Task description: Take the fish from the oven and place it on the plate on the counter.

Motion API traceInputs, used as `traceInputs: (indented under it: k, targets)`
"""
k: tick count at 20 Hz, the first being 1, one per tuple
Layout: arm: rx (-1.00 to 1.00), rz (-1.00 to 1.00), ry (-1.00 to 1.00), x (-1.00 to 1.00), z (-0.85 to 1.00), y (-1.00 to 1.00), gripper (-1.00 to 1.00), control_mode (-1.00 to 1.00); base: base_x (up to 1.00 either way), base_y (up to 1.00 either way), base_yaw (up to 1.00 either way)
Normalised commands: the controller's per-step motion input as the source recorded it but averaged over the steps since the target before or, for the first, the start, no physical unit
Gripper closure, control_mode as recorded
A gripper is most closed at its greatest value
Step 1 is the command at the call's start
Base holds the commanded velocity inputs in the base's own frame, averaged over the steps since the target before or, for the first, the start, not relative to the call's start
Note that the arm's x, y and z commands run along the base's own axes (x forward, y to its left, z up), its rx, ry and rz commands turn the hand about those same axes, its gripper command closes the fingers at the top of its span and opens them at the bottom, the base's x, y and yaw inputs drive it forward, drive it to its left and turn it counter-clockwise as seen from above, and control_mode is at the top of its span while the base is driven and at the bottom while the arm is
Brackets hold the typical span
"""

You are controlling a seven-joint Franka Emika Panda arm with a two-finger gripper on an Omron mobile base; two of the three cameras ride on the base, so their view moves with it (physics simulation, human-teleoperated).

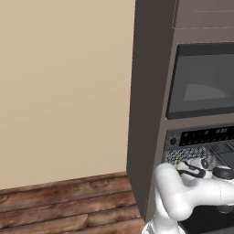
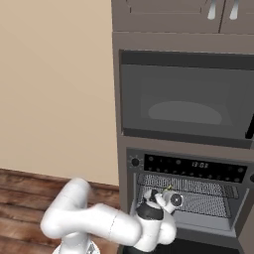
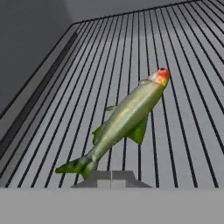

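Fingers pressed together at fish tail, above oven rack.

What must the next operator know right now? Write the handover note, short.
Hand: shut, inside the open oven, just above the wire rack.
Fish: in the oven over the rack, its tail right at the fingertips and its head pointing away from the hand; I cannot tell whether it is actually gripped.
Done: oven reached, hand closed at the fish's tail.
Left: confirm the grip, draw the fish out of the oven, carry it to the plate on the counter, release.
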Motion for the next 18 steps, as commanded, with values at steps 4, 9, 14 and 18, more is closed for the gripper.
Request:
traceInputs:
  k: [4,9,14,18]
  targets:
    - [0.06,-0.03,0.15,0.11,-1.0,-0.13,1.0,-1.0,0.0,0.0,0.0]
    - [-0.16,0.0,-0.03,-0.95,-1.0,-0.09,1.0,-1.0,0.0,0.0,0.0]
    - [-0.08,0.0,0.05,-1.0,-1.0,-0.24,1.0,-1.0,0.0,0.0,0.0]
    - [-0.21,0.03,0.25,-1.0,-1.0,-0.38,1.0,-1.0,0.0,0.0,0.0]
